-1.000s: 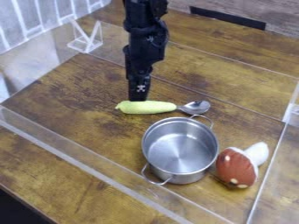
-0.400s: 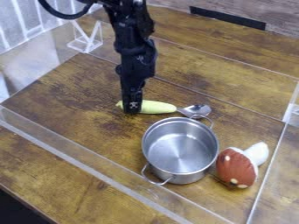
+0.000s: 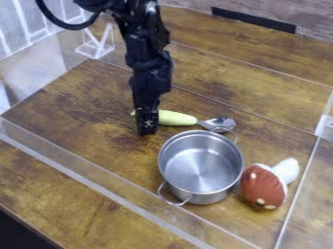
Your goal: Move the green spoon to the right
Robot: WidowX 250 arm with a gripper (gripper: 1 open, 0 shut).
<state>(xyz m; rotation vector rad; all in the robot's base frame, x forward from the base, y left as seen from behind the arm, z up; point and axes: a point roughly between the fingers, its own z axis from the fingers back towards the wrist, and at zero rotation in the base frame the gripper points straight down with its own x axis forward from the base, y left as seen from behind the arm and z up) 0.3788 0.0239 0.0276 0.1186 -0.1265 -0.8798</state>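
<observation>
The green spoon (image 3: 182, 120) lies flat on the wooden table, its yellow-green handle pointing left and its shiny silver bowl (image 3: 217, 124) to the right. My gripper (image 3: 147, 124) points straight down over the left end of the handle, its dark fingers low at the tabletop and covering that end. The jaws look open, with the handle's tip between or just behind them. I cannot tell whether the fingers touch the spoon.
A steel pot (image 3: 201, 164) stands just in front of the spoon. A red-brown and white mushroom toy (image 3: 267, 184) lies at the pot's right. Clear plastic walls (image 3: 78, 185) border the table, and a clear stand (image 3: 93, 41) sits at the back left.
The gripper has come down and shifted left, from above the handle's middle to its left end at table level. The spoon has turned slightly; the pot and mushroom toy have not moved.
</observation>
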